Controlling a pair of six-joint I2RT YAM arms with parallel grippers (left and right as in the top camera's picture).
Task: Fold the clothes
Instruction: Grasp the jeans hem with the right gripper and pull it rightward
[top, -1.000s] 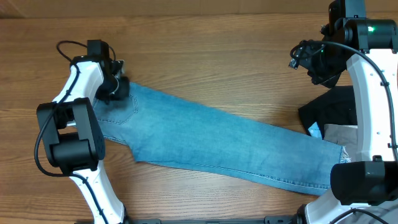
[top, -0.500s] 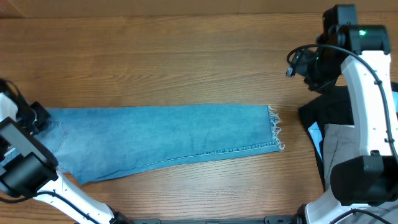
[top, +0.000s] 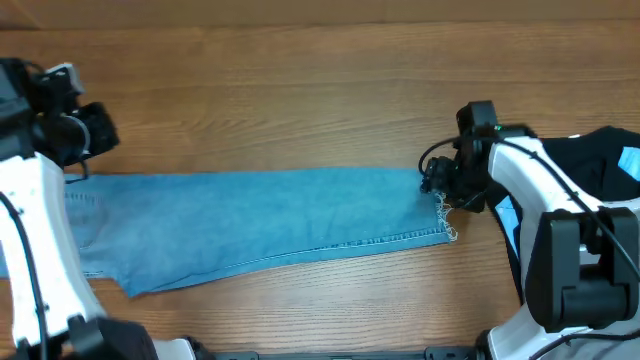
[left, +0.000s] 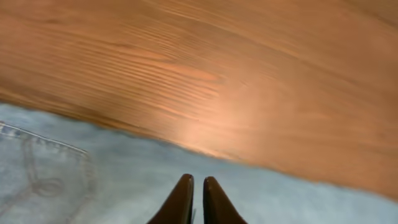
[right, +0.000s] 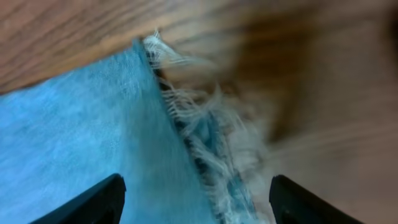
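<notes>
Right tool (right: 196, 200) hangs spread over the frayed hem (right: 208, 134) of the jeans (top: 250, 225), soft, floppy denim likely best pinched there; left tool (left: 198, 190), nearly pressed together, holds nothing.

The waist end of the jeans (top: 250, 225) goes under the left arm (top: 35, 235), so it is hidden from above. The black garment (top: 595, 165) is cut off by the right edge and partly hidden by the right arm (top: 530, 180). The left wrist view is blurry, and the left gripper (left: 194, 190) is cut off at the bottom. The frayed hem (right: 205, 124) is blurry in the right wrist view, where only the right gripper (right: 196, 199) tips show
</notes>
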